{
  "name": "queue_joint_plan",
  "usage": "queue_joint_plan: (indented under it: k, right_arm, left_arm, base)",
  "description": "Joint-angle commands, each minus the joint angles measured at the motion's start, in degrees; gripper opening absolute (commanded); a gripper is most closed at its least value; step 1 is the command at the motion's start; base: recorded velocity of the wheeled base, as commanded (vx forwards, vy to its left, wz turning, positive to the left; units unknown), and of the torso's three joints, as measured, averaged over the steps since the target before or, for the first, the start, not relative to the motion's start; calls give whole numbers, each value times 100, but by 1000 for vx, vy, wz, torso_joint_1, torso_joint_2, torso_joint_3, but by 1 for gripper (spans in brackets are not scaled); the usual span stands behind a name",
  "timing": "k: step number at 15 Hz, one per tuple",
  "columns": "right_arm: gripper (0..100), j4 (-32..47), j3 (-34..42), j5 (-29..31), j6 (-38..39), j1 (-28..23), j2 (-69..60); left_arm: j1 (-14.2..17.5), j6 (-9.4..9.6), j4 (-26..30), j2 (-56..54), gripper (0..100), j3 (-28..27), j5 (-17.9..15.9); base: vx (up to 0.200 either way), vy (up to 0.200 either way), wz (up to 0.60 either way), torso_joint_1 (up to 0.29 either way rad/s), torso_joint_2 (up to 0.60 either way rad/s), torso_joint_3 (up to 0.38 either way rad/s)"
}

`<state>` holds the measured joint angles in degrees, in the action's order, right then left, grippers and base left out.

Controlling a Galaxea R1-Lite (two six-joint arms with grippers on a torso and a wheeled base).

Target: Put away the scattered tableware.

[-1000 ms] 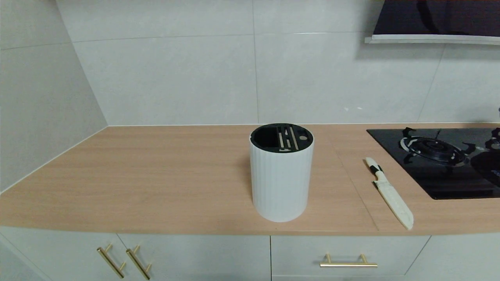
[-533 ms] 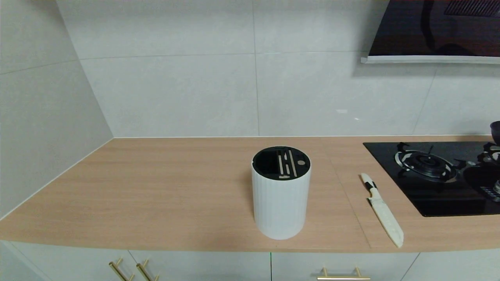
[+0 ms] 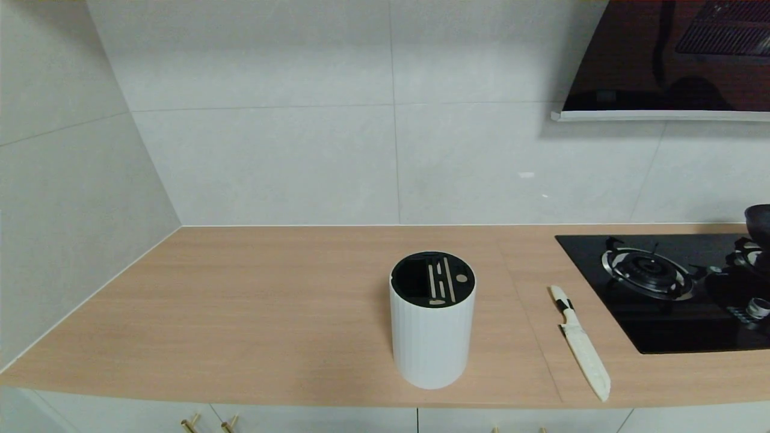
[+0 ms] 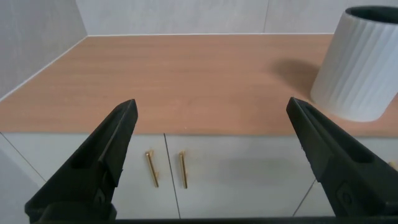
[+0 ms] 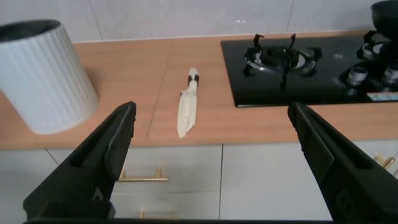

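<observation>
A white ribbed knife holder (image 3: 432,322) with a black slotted top stands near the front edge of the wooden counter (image 3: 271,300). It also appears in the left wrist view (image 4: 359,62) and the right wrist view (image 5: 42,74). A cream knife (image 3: 579,343) with a black band on its handle lies flat to the holder's right, blade toward the counter's edge; the right wrist view sees the knife (image 5: 188,101) too. My left gripper (image 4: 211,109) is open, low in front of the cabinets. My right gripper (image 5: 211,112) is open, also below the counter's front edge.
A black gas hob (image 3: 668,288) with burners fills the counter's right end, under a dark range hood (image 3: 668,60). Tiled walls close the back and left. White cabinet doors with gold handles (image 4: 166,169) sit below the counter.
The whole head view has shifted: the counter, holder and knife sit lower and smaller in the picture and more of the hood shows. Nothing on the counter has moved.
</observation>
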<state>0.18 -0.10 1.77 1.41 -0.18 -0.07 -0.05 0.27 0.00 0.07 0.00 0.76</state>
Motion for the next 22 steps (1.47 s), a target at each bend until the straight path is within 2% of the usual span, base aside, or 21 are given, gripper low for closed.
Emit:
queue_joint_plan:
  k: [1, 5, 8, 22]
  right_arm:
    - [100, -1, 1, -1, -1, 1, 7]
    - [100, -1, 1, -1, -1, 1, 7]
    - [100, -1, 1, -1, -1, 1, 7]
    - [100, -45, -52, -45, -282, 1, 7]
  left_arm:
    - [-4, 0, 0, 1, 100, 0, 4]
    - [5, 0, 0, 1, 100, 0, 4]
    - [-4, 0, 0, 1, 100, 0, 4]
    - [-4, -9, 0, 1, 100, 0, 4]
  base:
    - [0, 0, 0, 183, -364, -193]
    - [0, 0, 0, 76, -162, -76]
    - [0, 0, -600, 4, -7, 1]
    - [0, 0, 0, 0, 0, 0]
